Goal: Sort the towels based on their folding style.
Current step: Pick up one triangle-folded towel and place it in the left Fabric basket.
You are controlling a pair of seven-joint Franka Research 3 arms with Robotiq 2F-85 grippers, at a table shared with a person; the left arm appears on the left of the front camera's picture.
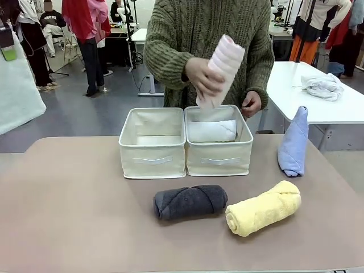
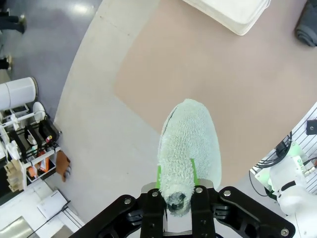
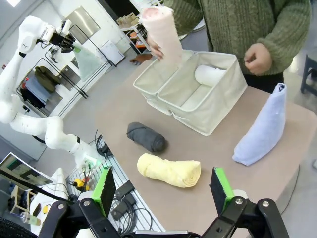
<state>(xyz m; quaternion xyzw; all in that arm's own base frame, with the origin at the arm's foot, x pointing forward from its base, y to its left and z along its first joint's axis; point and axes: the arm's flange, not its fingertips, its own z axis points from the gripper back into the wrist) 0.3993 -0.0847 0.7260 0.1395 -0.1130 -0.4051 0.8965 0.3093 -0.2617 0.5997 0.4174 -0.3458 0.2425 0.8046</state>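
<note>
One table [image 1: 68,227] carries the job. Two cream bins stand side by side at its far middle: the left bin [image 1: 152,162] looks bare inside, and the right bin [image 1: 219,162] holds the white roll [image 1: 211,131].

We count six towels, four rolls and two cones. A person's hand [image 1: 199,77] holds the pink roll [image 1: 224,60] upright over the right bin, its lower end at the rim. The dark grey roll [image 1: 190,202] and the yellow roll [image 1: 264,207] lie near each other on the table in front of the bins. The periwinkle cone [image 1: 294,142] stands to the right of the bins. The teal cone [image 2: 190,144] is clamped between the pads of the left gripper [image 2: 176,173], out past the table's edge. The right gripper [image 3: 162,191] hangs with its jaws spread, grasping nothing, above the near edge.

We judge the step in hand to be filling the roll bin. Next, the teal cone needs carrying over the left bin and releasing there.
</note>
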